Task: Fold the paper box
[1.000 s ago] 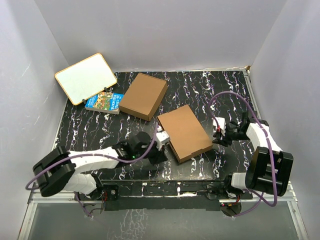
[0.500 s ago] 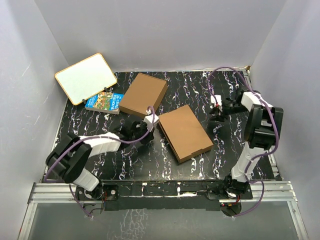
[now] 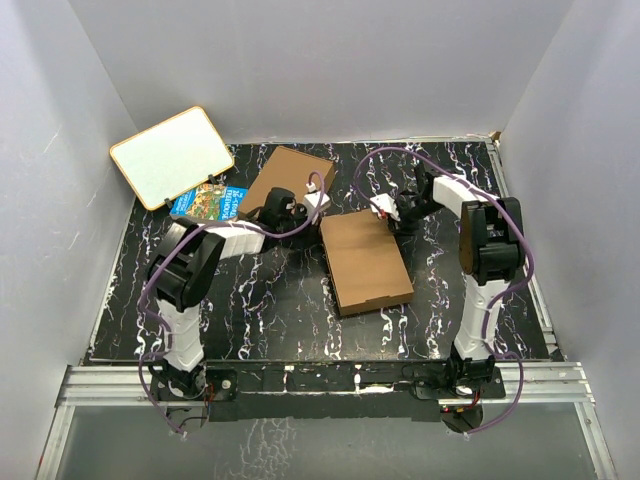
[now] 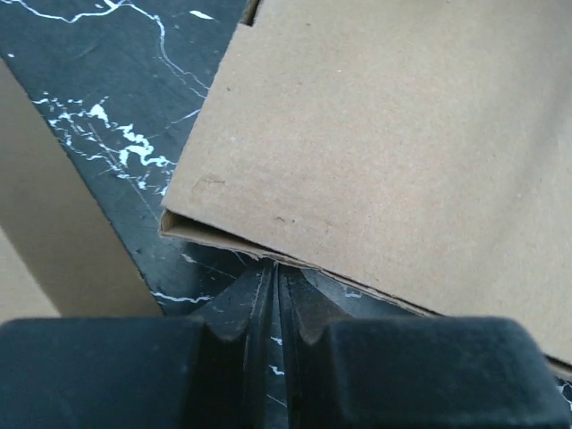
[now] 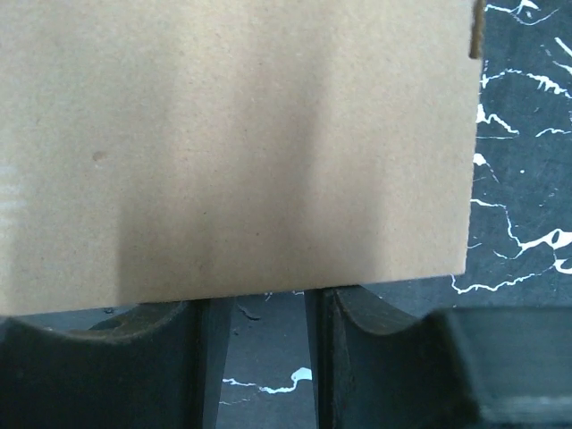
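The paper box [image 3: 365, 262] is a flat brown cardboard mailer lying closed in the middle of the black marbled table. My left gripper [image 3: 319, 208] is shut and empty, with its tips against the box's far left corner. In the left wrist view the shut gripper [image 4: 275, 270] touches the layered edge of the box [image 4: 393, 152]. My right gripper [image 3: 383, 217] is open at the box's far edge. In the right wrist view the box [image 5: 232, 143] covers the tips of the open gripper [image 5: 268, 297], and nothing is between the fingers.
A second plain brown box [image 3: 290, 188] lies behind the left gripper and shows at the left of the left wrist view [image 4: 45, 250]. A blue book [image 3: 208, 203] and a white board [image 3: 178, 155] are at the back left. Grey walls enclose the table.
Both arms have swung from the box's near sides to its far edge. The box has turned a little and shifted slightly.
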`<state>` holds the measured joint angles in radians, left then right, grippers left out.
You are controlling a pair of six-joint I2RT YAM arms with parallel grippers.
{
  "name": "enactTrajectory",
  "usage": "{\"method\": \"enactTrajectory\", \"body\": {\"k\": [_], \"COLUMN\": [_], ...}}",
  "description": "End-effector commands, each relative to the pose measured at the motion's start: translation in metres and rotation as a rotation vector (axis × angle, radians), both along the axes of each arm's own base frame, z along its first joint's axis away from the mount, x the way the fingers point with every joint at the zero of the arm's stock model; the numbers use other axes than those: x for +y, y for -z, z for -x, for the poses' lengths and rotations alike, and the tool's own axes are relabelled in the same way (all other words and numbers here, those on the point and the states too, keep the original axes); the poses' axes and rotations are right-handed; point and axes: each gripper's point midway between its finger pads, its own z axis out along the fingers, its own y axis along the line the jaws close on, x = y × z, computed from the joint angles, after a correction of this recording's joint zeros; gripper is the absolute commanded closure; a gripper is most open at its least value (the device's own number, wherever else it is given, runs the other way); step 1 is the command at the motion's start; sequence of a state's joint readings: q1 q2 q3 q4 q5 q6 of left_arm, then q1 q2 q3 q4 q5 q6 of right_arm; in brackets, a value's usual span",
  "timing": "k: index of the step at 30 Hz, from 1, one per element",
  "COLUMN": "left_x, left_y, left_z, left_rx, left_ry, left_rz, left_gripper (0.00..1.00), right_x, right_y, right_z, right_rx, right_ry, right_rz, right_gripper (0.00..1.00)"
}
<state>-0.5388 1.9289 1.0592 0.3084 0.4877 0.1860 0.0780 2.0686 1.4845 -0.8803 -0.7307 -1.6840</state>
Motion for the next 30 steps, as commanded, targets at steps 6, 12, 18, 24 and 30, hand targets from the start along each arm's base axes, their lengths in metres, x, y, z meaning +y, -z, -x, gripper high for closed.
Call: {"method": "enactTrajectory", "body": {"k": [6,12,18,24,30], "left_x": [-0.006,0.036,0.055,0.059,0.042], "left_y": [-0.044,-0.059,-0.114,-0.147,-0.131], "left_z": [0.040,0.088,0.116,0.120,0.121], "left_rx": [0.017,0.076,0.035,0.142,0.369], "left_ry": [0.034,-0.128,-0.265,-0.432,-0.466], "left_rz": [0.051,0.084,0.334,0.660,0.778], "left_gripper": [0.84,0.62,0.32,0.03,0.03], "right_x": [0.013,-0.039,-0.043,-0.022,-0.016], "right_y": [-0.054,-0.078,-0.114,-0.141,-0.110], "right_z": [-0.009,0.013,0.042,0.075,0.083], "right_rx": [-0.082,-0.007,0.090,0.450,0.726], "right_ry": [0.175,0.491,0.709,0.718,0.774], "right_rz": [-0.050,-0.082,-0.230,-0.645,-0.729], "right_gripper": [0.56,0.52,0.30,0.01,0.01]}}
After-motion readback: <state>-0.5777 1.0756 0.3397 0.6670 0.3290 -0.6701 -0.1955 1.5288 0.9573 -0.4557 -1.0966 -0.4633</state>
